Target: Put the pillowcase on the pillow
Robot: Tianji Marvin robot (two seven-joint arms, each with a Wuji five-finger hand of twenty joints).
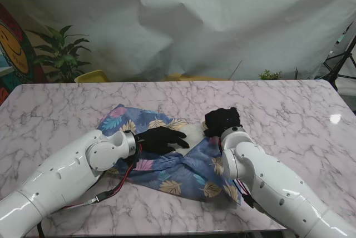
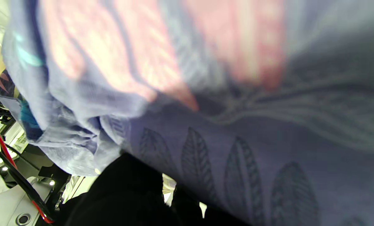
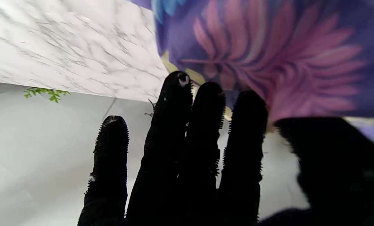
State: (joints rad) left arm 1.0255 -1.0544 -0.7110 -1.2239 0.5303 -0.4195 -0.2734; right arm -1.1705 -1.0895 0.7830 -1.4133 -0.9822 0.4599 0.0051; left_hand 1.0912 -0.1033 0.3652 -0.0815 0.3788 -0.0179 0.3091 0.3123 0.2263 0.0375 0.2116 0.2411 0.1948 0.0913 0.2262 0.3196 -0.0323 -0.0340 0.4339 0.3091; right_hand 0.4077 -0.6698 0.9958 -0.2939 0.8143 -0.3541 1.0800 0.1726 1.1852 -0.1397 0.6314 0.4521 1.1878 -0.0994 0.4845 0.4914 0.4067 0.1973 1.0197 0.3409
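Note:
The blue-purple floral pillowcase [image 1: 167, 174] lies crumpled in the middle of the marble table [image 1: 289, 110]. A small patch of the white pillow [image 1: 193, 132] shows at its opening. My left hand [image 1: 161, 139], in a black glove, lies flat on the cloth with its fingers spread toward the pillow and holds nothing. The pillowcase [image 2: 237, 150] fills the left wrist view from very close. My right hand [image 1: 222, 121] sits at the far right edge of the opening. Its thumb [image 3: 328, 157] and fingers [image 3: 243, 131] are closing on the pillowcase [image 3: 268, 56] hem. Most of the pillow is hidden.
A yellow object [image 1: 92, 75] and a potted plant [image 1: 61, 51] stand beyond the table's far left edge. A white sheet hangs behind. A tripod [image 1: 342, 60] stands at the far right. Bare marble [image 1: 55, 110] lies on both sides of the cloth.

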